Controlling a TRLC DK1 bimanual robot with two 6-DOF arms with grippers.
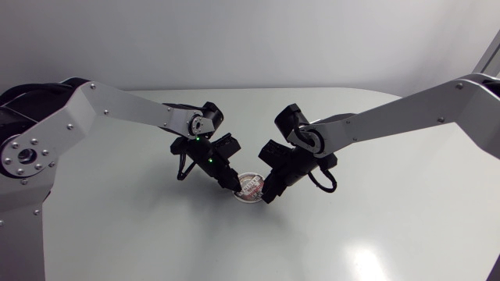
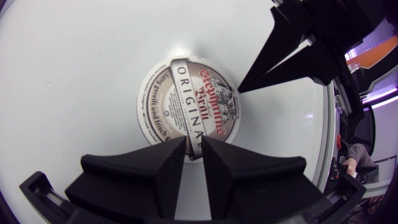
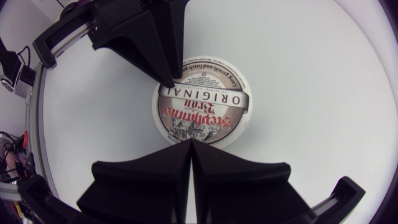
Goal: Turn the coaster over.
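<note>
At centre of white table (image 1: 375,226), round printed coaster (image 1: 251,186) lies flat, print up, btwn both arms' tips. L gripper (image 2: 194,142): fingers a narrow slit apart, tips over coaster's near rim. R gripper (image 3: 191,143): fingers pressed together, tips at opp rim. Neither pinches it.

The head view looks down from above, farther off, on the whole counter (image 1: 375,234). The wrist views sit close over the left pincer (image 2: 194,143) and right pincer (image 3: 190,144), facing down and toward each other; all three share the coaster (image 2: 189,102).
</note>
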